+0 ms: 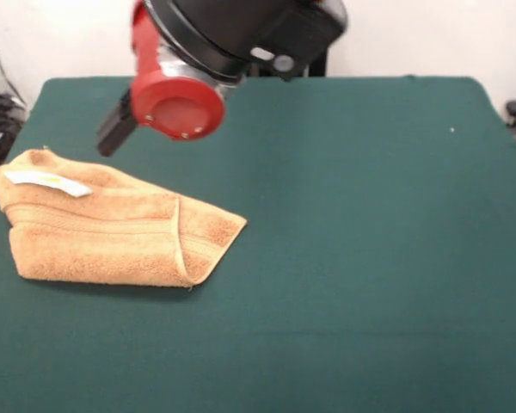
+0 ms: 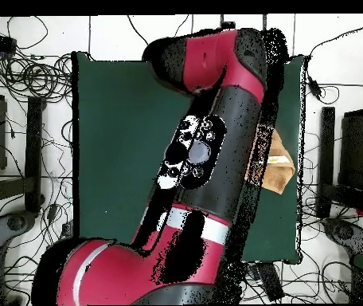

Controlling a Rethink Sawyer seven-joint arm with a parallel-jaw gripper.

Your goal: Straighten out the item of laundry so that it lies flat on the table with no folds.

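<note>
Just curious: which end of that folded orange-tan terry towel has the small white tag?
The thick end at the front view's left, nearest the black pincer; the white tag lies on top. The opposite end tapers to a bare corner.

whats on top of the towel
A small white tag lies on the folded towel, uncovered. The gripper hangs above, not touching. The layers underneath are hidden.
</note>
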